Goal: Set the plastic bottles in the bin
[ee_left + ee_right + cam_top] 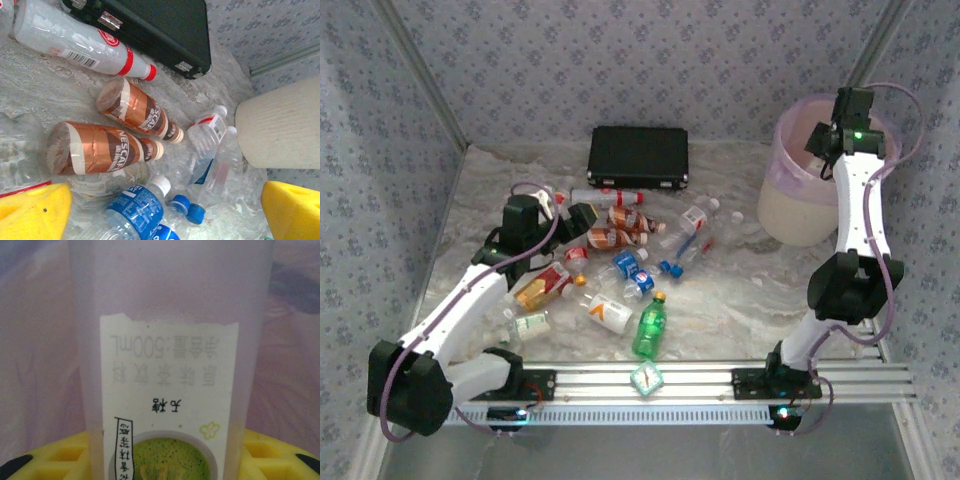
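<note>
- The right jaws are clamping a frosted bottle over the bin, so it is probably getting ready to drop in
- Its label is showing a green drink and "500mL" backwards
- The left jaws are standing wide apart over two brown bottles reading NESCAFE, likely picking next
- Other bottles are lying on the worktop
</note>
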`<act>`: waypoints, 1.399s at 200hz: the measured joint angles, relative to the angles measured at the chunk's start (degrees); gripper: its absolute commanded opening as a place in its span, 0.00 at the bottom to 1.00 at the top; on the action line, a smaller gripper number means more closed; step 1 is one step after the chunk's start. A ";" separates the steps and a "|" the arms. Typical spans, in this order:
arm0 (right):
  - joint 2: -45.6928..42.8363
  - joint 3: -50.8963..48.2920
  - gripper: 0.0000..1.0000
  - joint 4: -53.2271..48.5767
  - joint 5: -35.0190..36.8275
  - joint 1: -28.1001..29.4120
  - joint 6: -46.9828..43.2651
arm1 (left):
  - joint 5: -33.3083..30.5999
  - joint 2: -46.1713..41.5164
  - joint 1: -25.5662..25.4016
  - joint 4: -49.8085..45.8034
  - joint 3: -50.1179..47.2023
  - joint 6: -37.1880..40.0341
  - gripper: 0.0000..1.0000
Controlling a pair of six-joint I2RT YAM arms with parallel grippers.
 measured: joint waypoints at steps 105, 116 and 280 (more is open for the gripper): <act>-9.88 -13.90 0.40 -10.19 -12.02 3.30 0.48 | -10.67 0.13 9.27 -26.12 7.91 15.21 0.94; -10.32 -14.19 0.41 -10.99 -12.55 4.04 0.50 | -12.22 -0.39 10.34 -27.80 7.89 16.13 0.94; -16.90 -11.56 0.99 -17.55 -13.14 1.11 -0.85 | -12.52 29.55 17.07 -16.44 19.89 36.61 0.93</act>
